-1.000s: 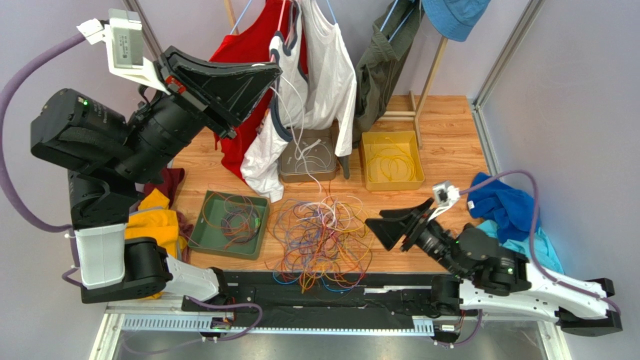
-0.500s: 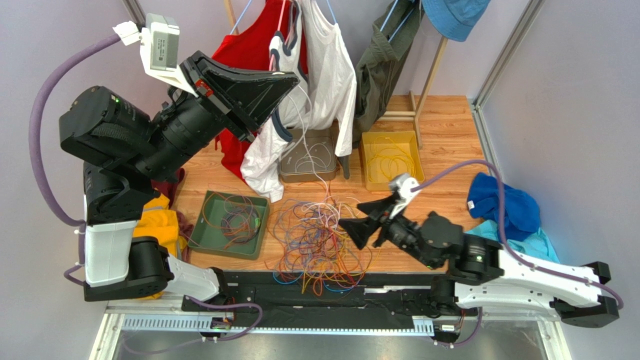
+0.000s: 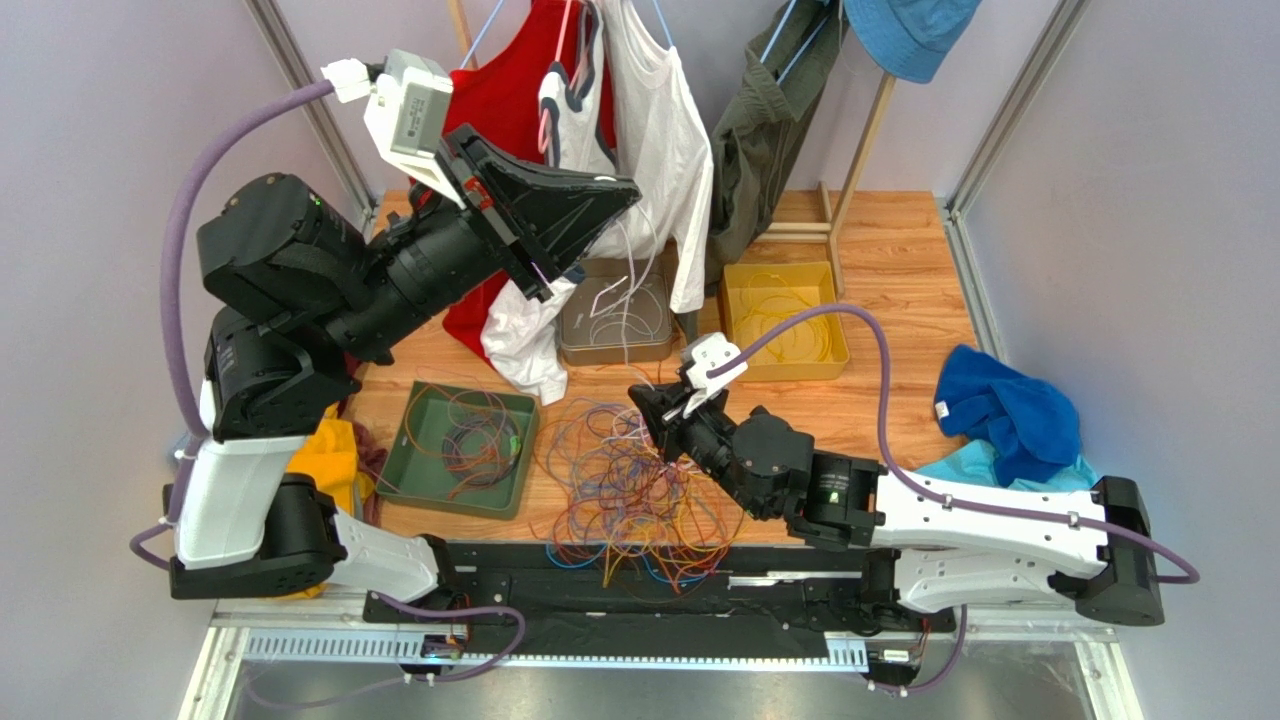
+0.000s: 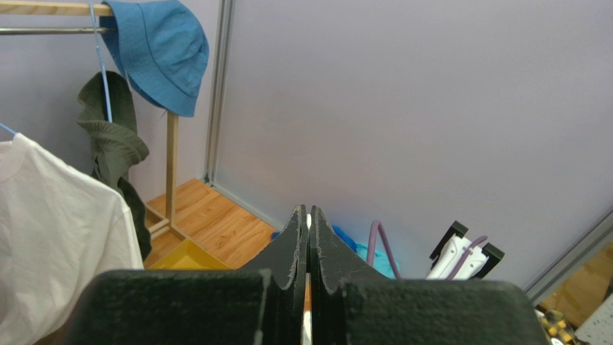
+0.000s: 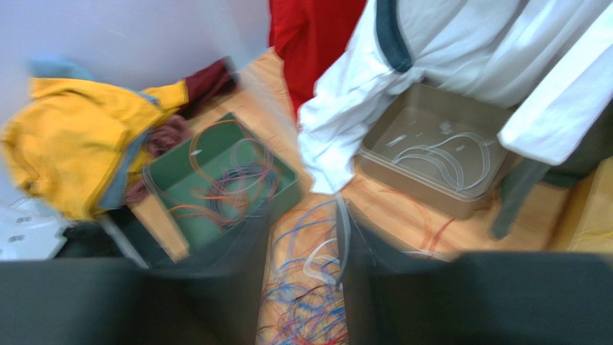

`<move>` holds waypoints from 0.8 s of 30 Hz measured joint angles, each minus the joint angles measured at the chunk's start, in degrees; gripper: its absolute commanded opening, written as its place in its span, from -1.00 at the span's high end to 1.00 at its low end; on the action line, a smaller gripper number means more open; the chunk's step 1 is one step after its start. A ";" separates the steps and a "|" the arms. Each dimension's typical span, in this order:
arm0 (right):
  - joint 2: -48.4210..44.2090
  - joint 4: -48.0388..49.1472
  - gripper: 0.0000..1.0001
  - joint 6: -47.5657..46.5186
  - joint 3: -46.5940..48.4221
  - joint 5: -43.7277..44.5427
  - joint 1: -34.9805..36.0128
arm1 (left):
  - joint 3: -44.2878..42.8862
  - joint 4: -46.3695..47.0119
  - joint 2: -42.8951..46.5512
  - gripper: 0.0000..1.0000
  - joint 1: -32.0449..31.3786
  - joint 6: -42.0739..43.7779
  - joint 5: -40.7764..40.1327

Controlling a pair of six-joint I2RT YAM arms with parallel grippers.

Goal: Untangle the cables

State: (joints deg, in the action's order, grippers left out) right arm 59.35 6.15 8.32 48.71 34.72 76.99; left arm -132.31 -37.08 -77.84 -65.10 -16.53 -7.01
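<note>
We see the left gripper [image 3: 622,192] raised high over the far half of the worktop, its fingers pressed together on a thin white cable [image 3: 607,285] that hangs down past the grey tray [image 3: 655,348] to the other cables. In the left wrist view the left gripper [image 4: 308,215] shows only a white sliver between the two closed fingers.

The right gripper [image 3: 649,402] sits low at the far right side of the cables [image 3: 631,488], a loose many-coloured snarl lying by the middle of the near edge. From its own camera we find the right gripper [image 5: 306,215] nearly closed, with strands showing in the gap; the picture is too blurred for us to tell whether it touches any.

The green tray [image 3: 403,468], towards the near left corner, holds orange, red and purple loops. The grey tray holds white ones, and the yellow tray [image 3: 736,323], further right, holds yellow ones.

Only the top view shows both arms and the whole snarl. The left wrist view gives us instead the wall, a blue hat [image 4: 162,50] and a white shirt [image 4: 57,237].
</note>
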 measured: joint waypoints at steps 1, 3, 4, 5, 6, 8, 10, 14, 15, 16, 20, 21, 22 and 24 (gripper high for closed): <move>0.68 0.46 1.00 -0.24 0.26 0.57 -0.07 | 0.76 0.09 0.26 1.00 0.00 -0.09 0.07; 0.63 0.52 1.00 -0.11 0.42 1.20 -0.09 | 3.37 0.20 1.44 1.00 0.00 -0.31 0.04; 0.07 0.02 1.00 -0.09 0.63 1.22 -0.09 | 6.27 1.25 2.86 0.97 0.00 -0.42 -0.20; -0.74 -0.72 1.00 -0.09 1.18 1.20 0.00 | 8.85 1.55 4.28 0.84 0.00 -0.50 -0.59; -1.53 -1.99 1.00 -0.11 2.05 1.25 0.13 | 14.08 3.74 6.91 0.56 0.00 -0.59 -1.07; -3.32 -7.45 1.00 -0.20 6.95 1.20 0.52 | 23.15 5.07 11.91 -0.24 0.00 -0.59 -2.95; -4.35 -11.98 1.00 -0.28 13.46 1.03 0.74 | 33.27 7.87 17.29 -0.83 0.00 -1.20 -5.77; -5.20 -21.31 1.00 -0.57 29.16 0.81 0.90 | 50.51 11.08 25.88 -0.91 0.00 -3.30 -12.90; -5.18 -23.37 1.00 -0.83 33.05 0.83 0.90 | 54.58 12.48 27.93 -0.92 0.00 -3.93 -14.67; -5.16 -25.18 1.00 -1.11 36.41 0.96 0.90 | 59.01 13.38 29.88 -0.92 0.02 -4.79 -16.22; -4.90 -31.47 1.00 -1.77 44.85 1.86 0.87 | 72.46 17.46 35.41 -0.81 0.04 -7.67 -19.41; -4.72 -32.92 1.00 -1.77 46.18 1.90 0.87 | 76.50 20.02 36.96 -0.78 0.04 -8.24 -19.47; -4.57 -34.14 1.00 -1.73 47.12 1.88 0.87 | 80.19 21.99 38.47 -0.72 0.04 -8.74 -18.86; -4.13 -36.30 1.00 -1.60 47.87 1.84 0.87 | 88.30 28.74 41.55 -0.70 0.07 -9.31 -15.76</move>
State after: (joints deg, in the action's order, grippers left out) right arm 55.22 -30.15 6.72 96.57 36.56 77.87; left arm -44.01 -8.34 -36.29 -65.04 -25.85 -22.76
